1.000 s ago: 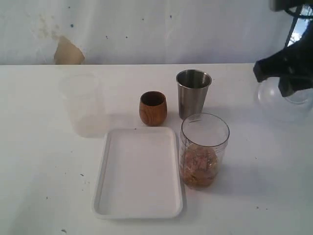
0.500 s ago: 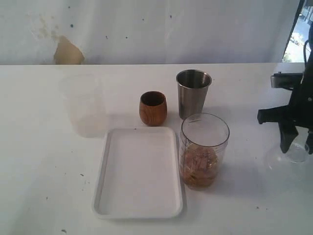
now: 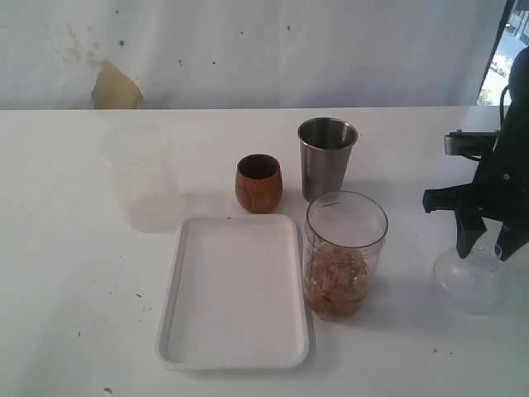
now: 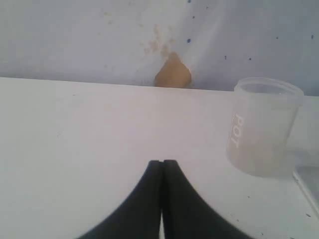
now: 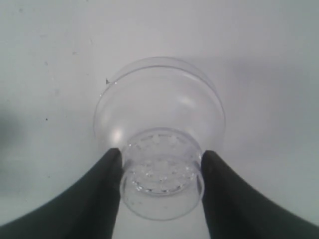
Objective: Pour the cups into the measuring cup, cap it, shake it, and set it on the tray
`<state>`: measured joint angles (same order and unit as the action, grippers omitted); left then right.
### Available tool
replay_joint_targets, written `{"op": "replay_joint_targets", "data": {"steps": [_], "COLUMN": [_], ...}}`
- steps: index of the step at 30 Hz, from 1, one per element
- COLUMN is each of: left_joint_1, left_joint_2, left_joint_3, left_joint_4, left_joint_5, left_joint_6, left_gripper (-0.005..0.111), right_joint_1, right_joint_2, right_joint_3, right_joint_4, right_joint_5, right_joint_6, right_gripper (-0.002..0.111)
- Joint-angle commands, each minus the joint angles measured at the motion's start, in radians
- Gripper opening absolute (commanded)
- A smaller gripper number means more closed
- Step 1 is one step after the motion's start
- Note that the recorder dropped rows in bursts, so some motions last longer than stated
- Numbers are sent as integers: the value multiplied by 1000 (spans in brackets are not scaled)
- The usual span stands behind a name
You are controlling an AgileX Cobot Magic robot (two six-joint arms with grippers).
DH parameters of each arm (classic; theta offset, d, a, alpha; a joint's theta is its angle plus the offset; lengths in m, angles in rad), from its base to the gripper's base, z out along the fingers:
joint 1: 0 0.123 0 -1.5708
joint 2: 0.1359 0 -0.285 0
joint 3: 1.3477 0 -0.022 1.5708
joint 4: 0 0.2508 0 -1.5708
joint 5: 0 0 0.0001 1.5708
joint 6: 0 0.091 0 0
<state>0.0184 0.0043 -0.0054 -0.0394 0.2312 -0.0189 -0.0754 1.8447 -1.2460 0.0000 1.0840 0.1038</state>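
While the right gripper [image 3: 486,246] pinches the clear dome lid [image 3: 469,283] by its narrow neck (one finger each side, clearest in the wrist view), the lid hangs wide rim down, well right of the measuring cup [image 3: 345,248]. Can't tell if it touches the table [image 3: 66,314]. Measuring cup is upright and uncapped with brownish contents at the bottom, just beside the right rim of the tray [image 3: 169,331]. Wooden cup [image 3: 259,182] and steel tumbler [image 3: 327,157] stand upright behind the tray, near each other but apart. Left gripper [image 4: 162,167] is pressed together, holding nothing, with the frosted cup [image 4: 264,124] nearby.
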Motion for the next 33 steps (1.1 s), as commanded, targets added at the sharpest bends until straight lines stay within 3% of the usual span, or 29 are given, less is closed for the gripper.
{"op": "replay_joint_targets", "data": {"steps": [1, 7, 9, 14, 20, 26, 33], "left_joint_1": [-1, -1, -1, -1, -1, -1, -1], "left_joint_2": [-4, -4, -4, -4, -4, -4, -4], "left_joint_3": [5, 5, 5, 5, 5, 5, 5], "left_joint_4": [2, 2, 2, 2, 2, 2, 2], "left_joint_5": [2, 2, 2, 2, 2, 2, 2], "left_joint_6": [0, 0, 0, 0, 0, 0, 0], "left_gripper": [0, 0, 0, 0, 0, 0, 0], "right_joint_1": [-6, -6, -6, -6, -6, -6, 8], "right_joint_2": [17, 17, 17, 17, 7, -54, -105], "right_joint_3": [3, 3, 3, 3, 3, 0, -65], "right_joint_4": [18, 18, 18, 18, 18, 27, 112], "right_joint_5": [-36, -36, -33, -9, 9, 13, 137], "right_joint_6": [-10, -10, -10, -14, -31, -33, -55], "right_gripper": [60, 60, 53, 23, 0, 0, 0]}}
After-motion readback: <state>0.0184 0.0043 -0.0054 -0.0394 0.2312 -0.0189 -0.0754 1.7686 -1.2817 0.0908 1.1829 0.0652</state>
